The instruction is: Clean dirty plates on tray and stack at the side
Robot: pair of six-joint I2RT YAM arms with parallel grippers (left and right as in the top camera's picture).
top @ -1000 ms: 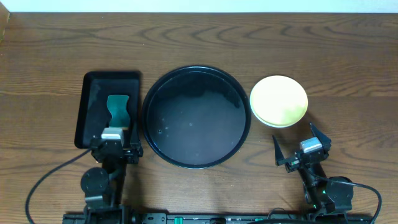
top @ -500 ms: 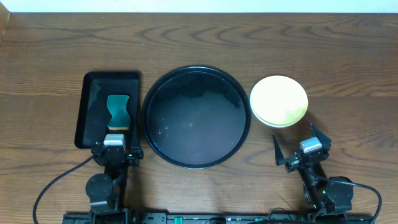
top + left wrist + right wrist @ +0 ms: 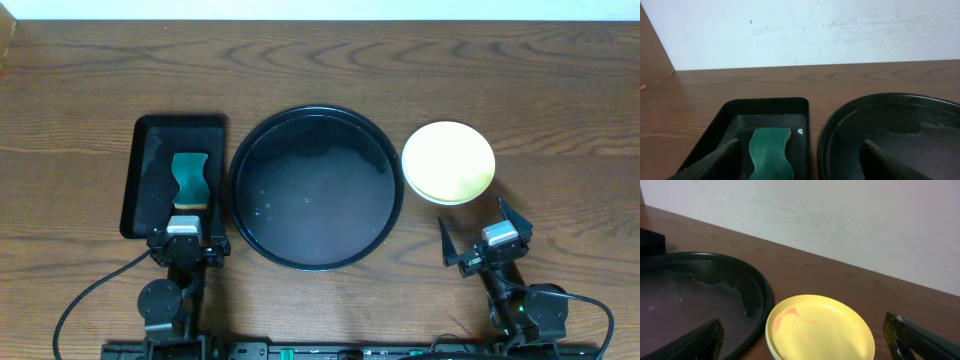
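**A:** Overhead first. Arm poses?

**B:** Both arms are folded back at the 6 o'clock edge of the table (image 3: 80, 100). The left gripper (image 3: 186, 238) points to 12 and sits at the 6 o'clock rim of the rectangular tray (image 3: 145, 150). Jaws wide, holding nothing. The right gripper (image 3: 470, 213) is angled toward 11, at 6 o'clock of the plates (image 3: 448, 162). Jaws wide too, empty.

**A:** Plates?

**B:** Stacked on the table at 3 o'clock of the round tray (image 3: 316, 190), just beside its rim. Can't tell if they touch. Pale yellow plate on top. The tray is glossy black with a wet film and droplets.

**A:** Left wrist?

**B:** Jaws sit in the bottom corners, far apart. A teal sponge (image 3: 771, 152) with wavy edges lies flat in the rectangular tray, between the jaws. The round tray is at 3 o'clock of that tray, with a narrow strip of table between them. White wall (image 3: 840, 30) behind.

**A:** Right wrist?

**B:** Jaws in the bottom corners again, spread wide. The yellow plate is at bottom centre, with a faint reddish smear toward its 10 o'clock. A paler plate edge shows under it at 8 o'clock. Can't tell how many are below. The round tray is at 9 o'clock of the stack, with whitish streaks on its floor.
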